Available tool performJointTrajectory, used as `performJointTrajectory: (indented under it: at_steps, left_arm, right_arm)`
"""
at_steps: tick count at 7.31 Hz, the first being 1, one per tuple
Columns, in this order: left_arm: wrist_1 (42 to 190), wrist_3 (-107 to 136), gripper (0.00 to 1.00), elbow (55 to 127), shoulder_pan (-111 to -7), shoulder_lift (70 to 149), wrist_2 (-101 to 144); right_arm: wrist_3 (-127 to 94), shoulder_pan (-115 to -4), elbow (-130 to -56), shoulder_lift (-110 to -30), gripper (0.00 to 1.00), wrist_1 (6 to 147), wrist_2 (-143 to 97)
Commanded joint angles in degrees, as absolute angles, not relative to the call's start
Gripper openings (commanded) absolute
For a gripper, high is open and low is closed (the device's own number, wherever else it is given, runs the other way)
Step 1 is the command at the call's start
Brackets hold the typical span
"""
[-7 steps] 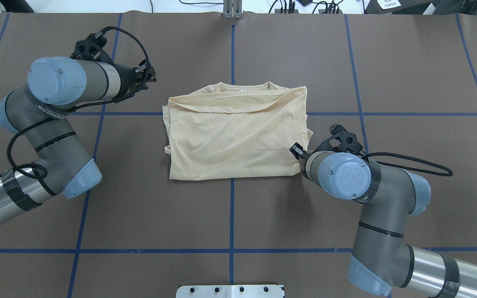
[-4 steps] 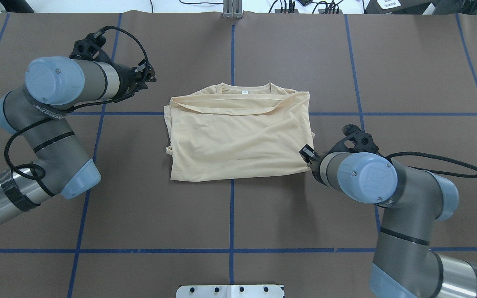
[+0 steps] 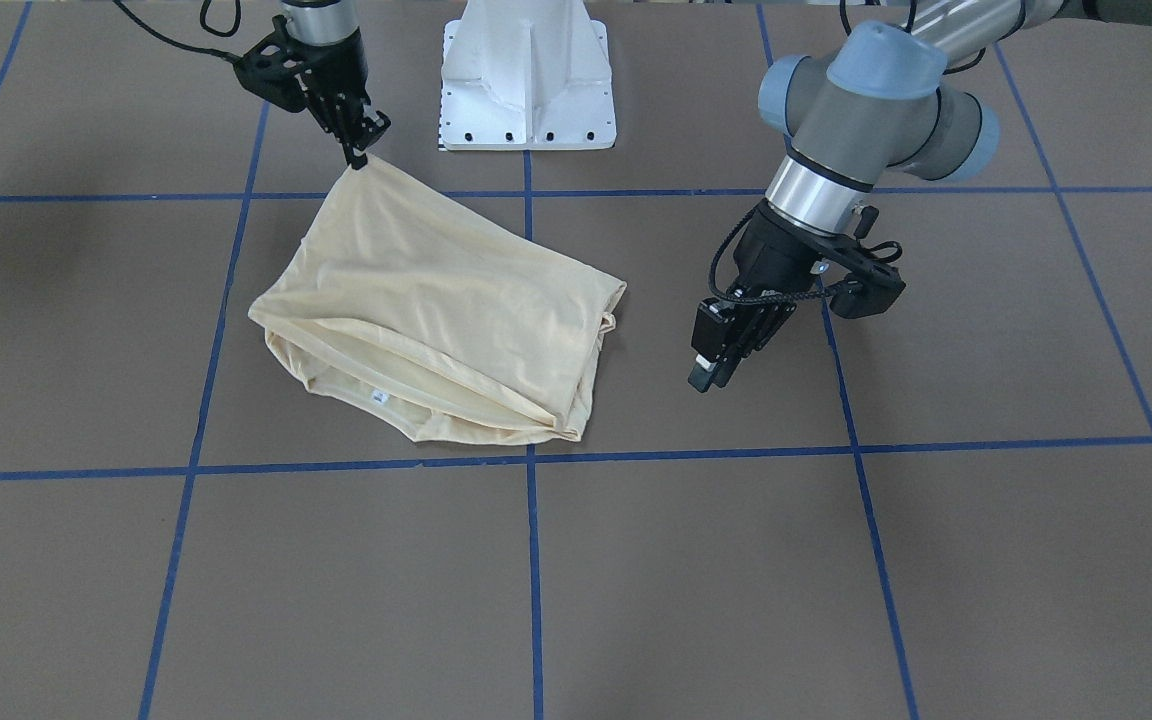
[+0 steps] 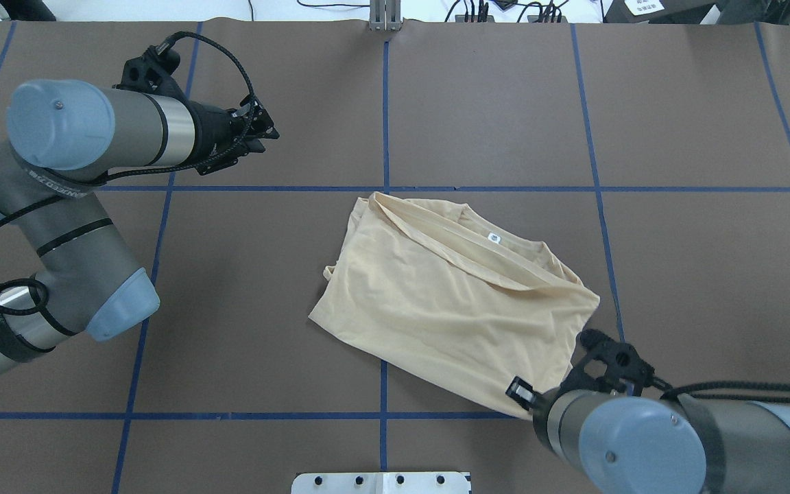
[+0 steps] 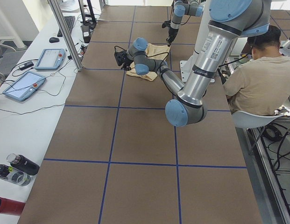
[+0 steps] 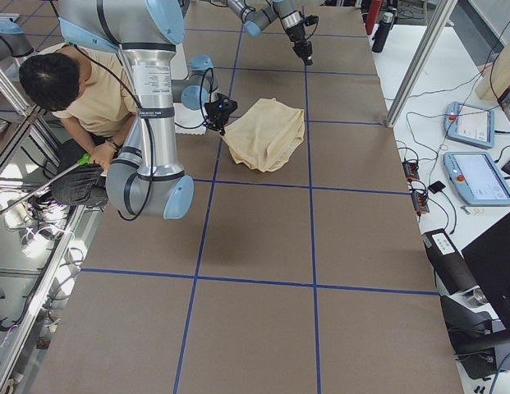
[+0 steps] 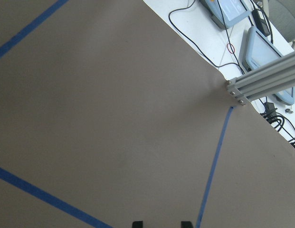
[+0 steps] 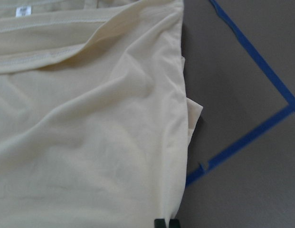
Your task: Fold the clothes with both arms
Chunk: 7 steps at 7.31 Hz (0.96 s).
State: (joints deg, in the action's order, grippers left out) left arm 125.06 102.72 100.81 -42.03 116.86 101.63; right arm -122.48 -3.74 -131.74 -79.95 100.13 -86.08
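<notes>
**Right gripper clamping the near corner of a diagonally lying T-shirt**

Nearest the robot, the right gripper (image 3: 359,156) is pinching 1 corner of the T-shirt (image 4: 450,309). In the right wrist view its 2 fingertips (image 8: 159,222) are pressing together on the fabric's edge.

From that corner the cream-yellow shirt is lying folded into a rough rectangle on the brown table (image 4: 676,103). It is sitting across the centre tape line (image 4: 385,103), with most of it on the robot's right. Its long axis is running diagonally, from near-right to far-left. The small white neck tag (image 4: 494,238) is showing face-up beside the far long edge. So the neck side is pointing away from the robot and toward its right.

Farther out, on the robot's left, the left gripper (image 4: 263,136) is hovering over the table, well apart from the shirt. In the left wrist view its 2 fingertips (image 7: 137,223) are standing apart with only table showing between them.
</notes>
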Motion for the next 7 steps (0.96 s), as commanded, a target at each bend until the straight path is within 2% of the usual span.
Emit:
performJointTrajectory:
  at_steps: [1, 2, 4, 5, 7]
  left_arm:
    - [124.2, 107.3, 0.39, 103.3, -40.7, 116.9, 105.3]
    - [122.0, 109.0, 0.42, 104.4, -37.7, 116.0, 104.9]
    - [115.9, 110.1, 0.53, 111.6, -29.6, 112.0, 103.5]
    - [112.9, 110.3, 0.61, 112.6, -24.7, 111.8, 99.4]
    - [112.4, 110.1, 0.6, 111.0, -19.7, 110.6, 98.3]
  right_arm:
    - [-127.3, 4.4, -133.5, -78.1, 0.07, 104.1, -86.1]
    - [-128.0, 4.9, -133.5, -78.0, 0.99, 104.2, -85.3]
    - [-127.9, -6.0, -136.6, -75.5, 1.0, 104.2, -87.9]
    - [-127.4, -13.1, -136.2, -72.9, 1.0, 104.2, -93.3]
    - [-119.8, -23.3, -133.7, -69.8, 1.0, 104.1, -99.5]
